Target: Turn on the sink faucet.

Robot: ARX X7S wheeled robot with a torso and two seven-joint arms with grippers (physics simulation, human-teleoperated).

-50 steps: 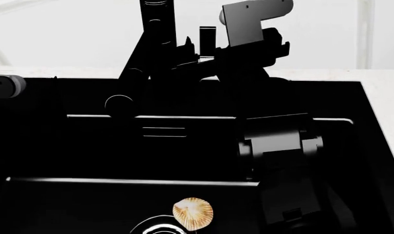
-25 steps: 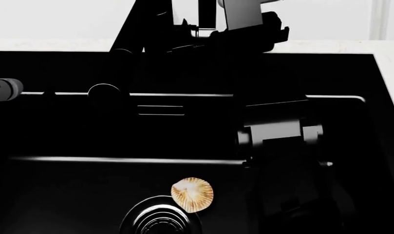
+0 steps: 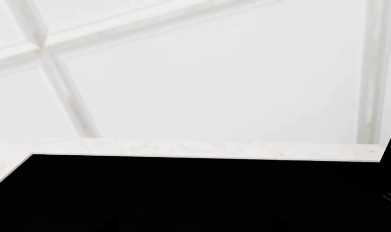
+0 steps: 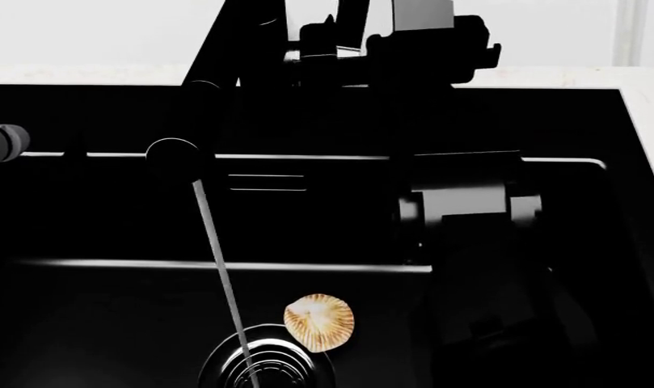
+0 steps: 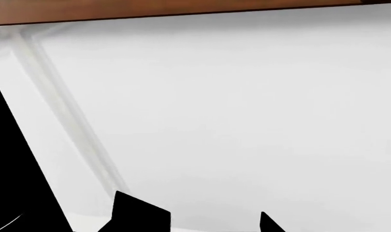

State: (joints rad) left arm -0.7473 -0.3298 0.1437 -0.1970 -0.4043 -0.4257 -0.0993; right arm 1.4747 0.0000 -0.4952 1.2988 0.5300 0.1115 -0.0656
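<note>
From the round nozzle of the matte black sink faucet (image 4: 235,56) water now runs, so your task looks done; right gripper (image 4: 354,44) state unclear.

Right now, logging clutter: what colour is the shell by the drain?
Tan shell, cream-ribbed; head view.

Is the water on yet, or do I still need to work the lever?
Looks done: in the head view a thin stream of water runs from the sink faucet's nozzle down to the drain of the sink, beside a shell. In hand: the right gripper sits up by the faucet body. Left: probably only pulling that arm clear.
</note>
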